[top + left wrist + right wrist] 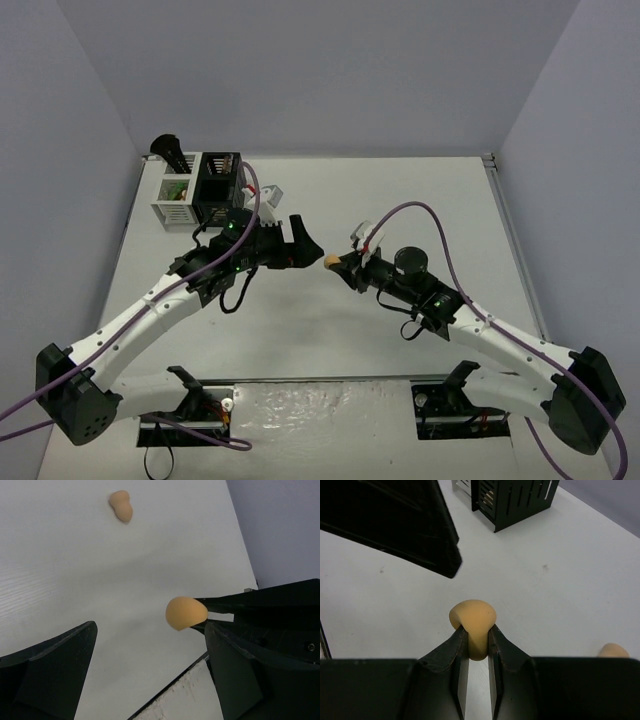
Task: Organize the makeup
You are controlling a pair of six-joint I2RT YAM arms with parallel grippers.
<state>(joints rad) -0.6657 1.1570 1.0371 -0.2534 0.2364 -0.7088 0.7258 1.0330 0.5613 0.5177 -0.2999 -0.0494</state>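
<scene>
My right gripper (342,266) is shut on a peach egg-shaped sponge (331,261) and holds it above the middle of the table. In the right wrist view the sponge (472,622) is squeezed between the fingertips. My left gripper (310,250) is open and empty, just left of that sponge, its jaws wide apart in the left wrist view (150,680). There the held sponge (186,613) hangs ahead, near the right finger. A second peach sponge (121,505) lies on the table farther off; it also shows in the right wrist view (614,651).
A white slatted bin (176,195) with small items inside and a black slatted bin (218,185) stand at the back left; the black one also shows in the right wrist view (520,500). A black brush-like item (167,150) stands behind them. Walls enclose the table.
</scene>
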